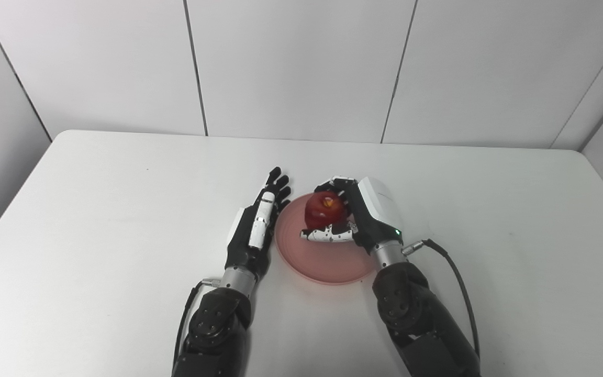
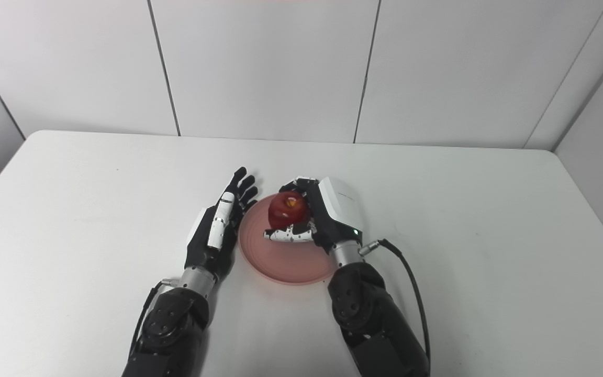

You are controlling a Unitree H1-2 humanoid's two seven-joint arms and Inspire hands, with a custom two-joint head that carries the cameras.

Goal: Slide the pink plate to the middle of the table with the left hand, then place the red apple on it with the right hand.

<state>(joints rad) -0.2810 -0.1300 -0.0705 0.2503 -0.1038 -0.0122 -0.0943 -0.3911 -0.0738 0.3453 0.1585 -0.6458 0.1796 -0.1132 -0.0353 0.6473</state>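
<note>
Centrally, on the white surface [image 1: 123,220]: 1 pink plate [image 1: 327,262], 1 red apple [image 1: 325,209], 2 robot hands.

Right hand [image 1: 356,217]: fingers [image 1: 335,183] curled over the far side of the apple, thumb [image 1: 327,235] stretched under its near side; the apple is enclosed between them, over the far half of the plate. Whether the apple touches the plate cannot be told. Back of hand, white shell, faces up and right; a green light shows near the wrist. A black cable [image 1: 453,277] runs from the wrist along the forearm.

Left hand [image 1: 257,225]: fingers [image 1: 278,183] straight and close together, holding nothing, pointing away from the robot. It stands on edge just beside the plate's left rim; contact with the rim cannot be told.

Writing or labels: none readable.
</note>
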